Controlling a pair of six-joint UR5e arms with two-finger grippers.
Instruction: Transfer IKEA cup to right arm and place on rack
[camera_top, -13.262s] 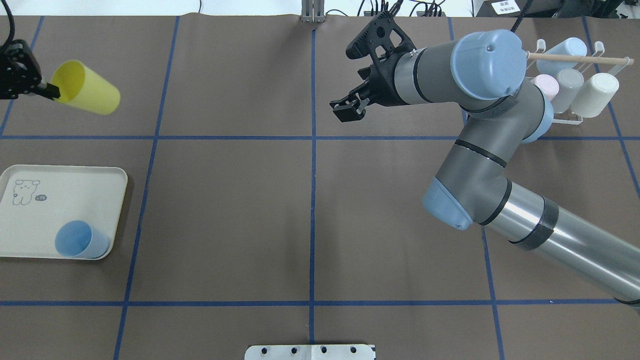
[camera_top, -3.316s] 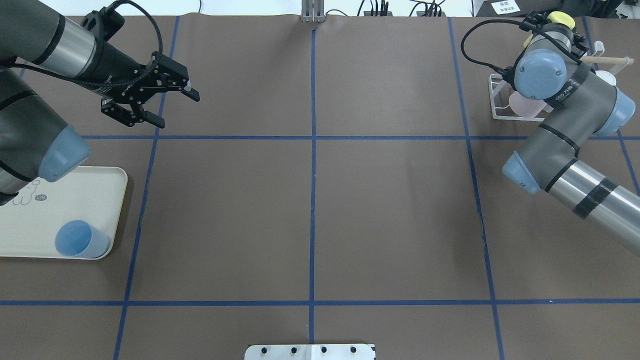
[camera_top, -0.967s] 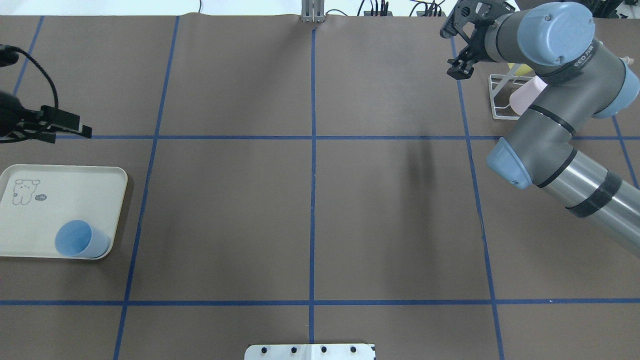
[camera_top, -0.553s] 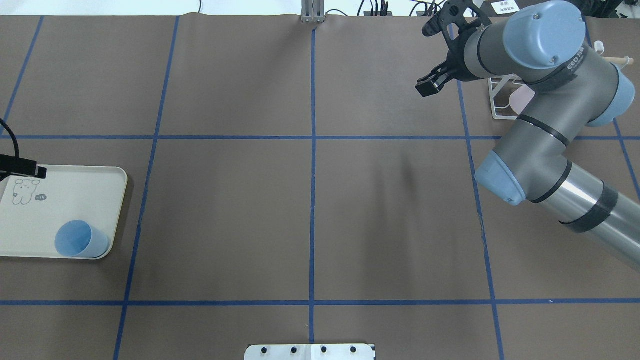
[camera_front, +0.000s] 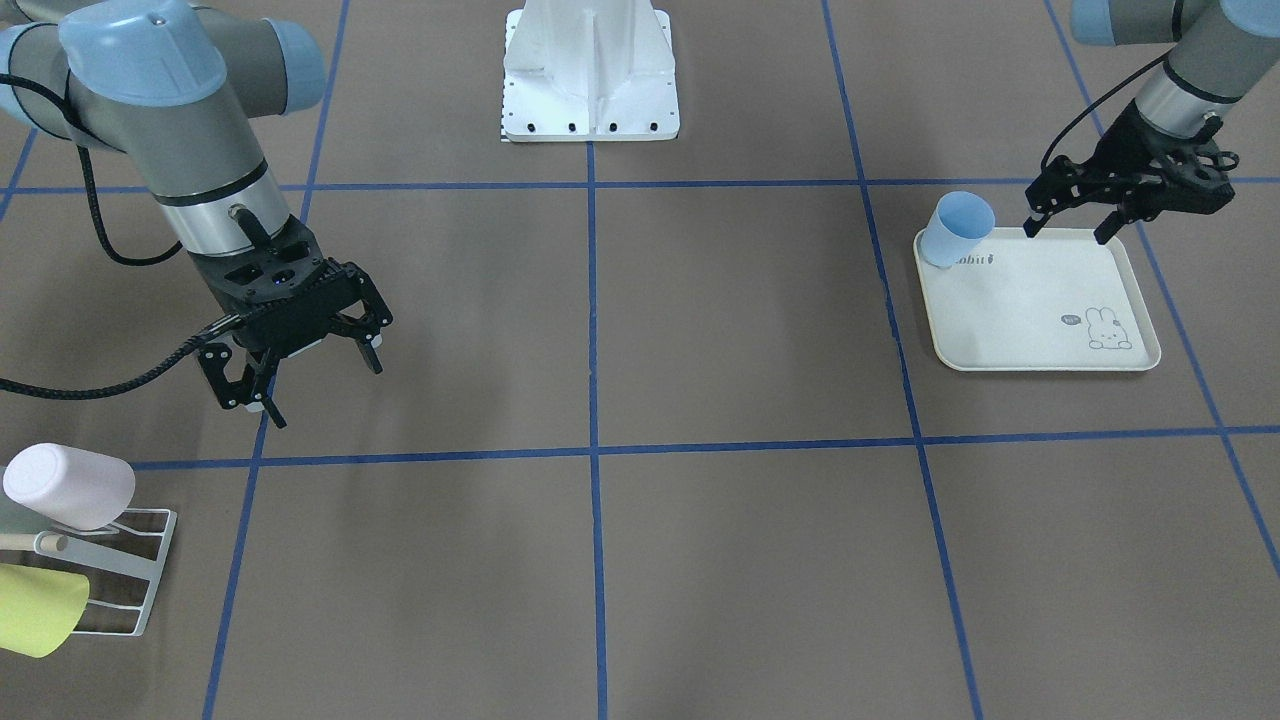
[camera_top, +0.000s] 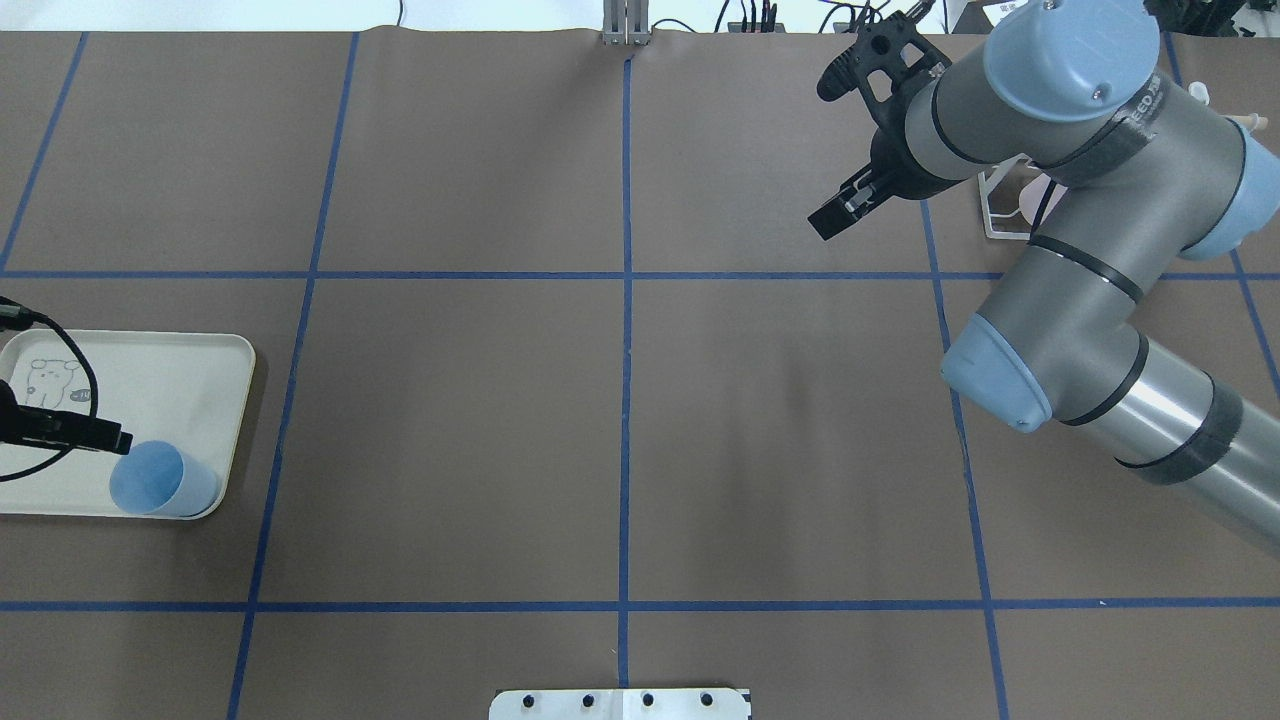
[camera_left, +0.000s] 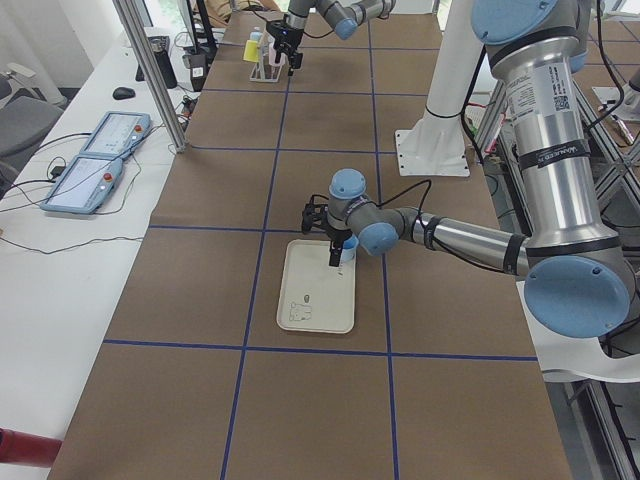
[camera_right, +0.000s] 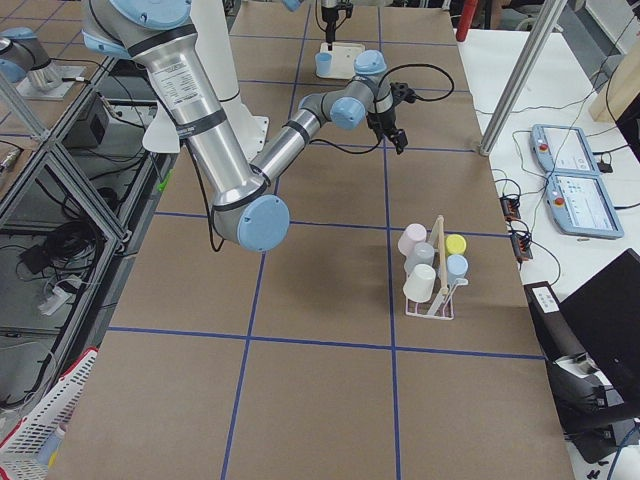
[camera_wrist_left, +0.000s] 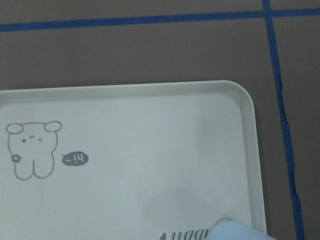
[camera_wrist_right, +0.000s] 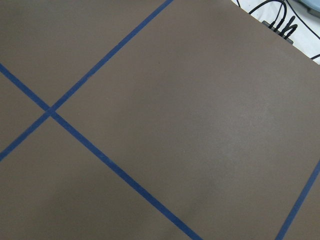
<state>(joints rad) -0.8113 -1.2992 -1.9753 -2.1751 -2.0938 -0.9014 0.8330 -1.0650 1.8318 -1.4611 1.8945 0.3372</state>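
Observation:
A pale blue IKEA cup (camera_front: 958, 228) (camera_top: 160, 480) stands upright in a corner of the cream rabbit-printed tray (camera_front: 1040, 310). My left gripper (camera_front: 1068, 228) hovers open just beside the cup, over the tray's edge, with nothing between its fingers. The right arm (camera_top: 1050, 130) reaches away from the rack (camera_front: 110, 570) (camera_right: 432, 290). Its gripper (camera_front: 320, 385) (camera_top: 835, 215) is open and empty above the mat. On the rack hang a yellow cup (camera_front: 35, 608), a pink cup (camera_front: 68, 485) and several others. In the overhead view the right arm hides most of the rack.
The white robot base plate (camera_front: 590, 80) sits at mid-table on the robot's side. Blue tape lines (camera_top: 625, 400) divide the brown mat. Beyond the far table edge stand control tablets (camera_left: 95, 170) and a metal post (camera_left: 150, 70).
The left gripper has travelled from the far side of the table to the tray, beside the blue cup. The right gripper has left the yellow cup on the rack and swung toward mid-table.

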